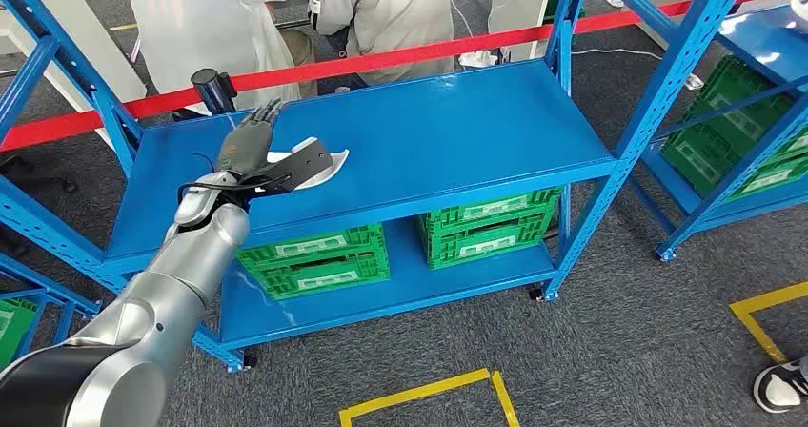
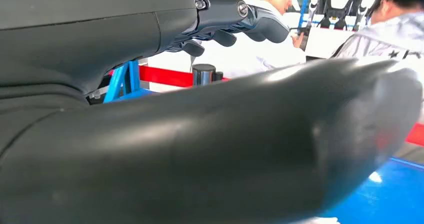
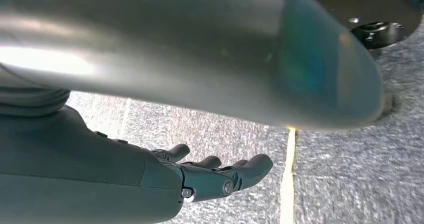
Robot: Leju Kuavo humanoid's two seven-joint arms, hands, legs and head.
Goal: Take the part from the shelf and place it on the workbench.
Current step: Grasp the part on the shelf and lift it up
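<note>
While the left arm reaches up over the top level of the blue shelf (image 1: 457,132), the left hand (image 1: 250,141) is open and empty beside the part (image 1: 307,165), a white curved piece. The thumb and the fingers (image 1: 262,117) have nothing between them. The part lies to the right of the hand, on the shelf's top surface near its left end. A black cylinder (image 1: 212,88) stands at the back left edge of the shelf, just behind the hand.

The right hand (image 3: 220,176) hangs down over grey carpet with a yellow floor line (image 3: 287,184) beside it, fingers loosely apart and nothing in them.

Four green crates (image 1: 314,260) sit on the lower level. A red barrier tape (image 1: 400,57) runs behind the shelf, with two people (image 1: 381,8) sitting past it.
</note>
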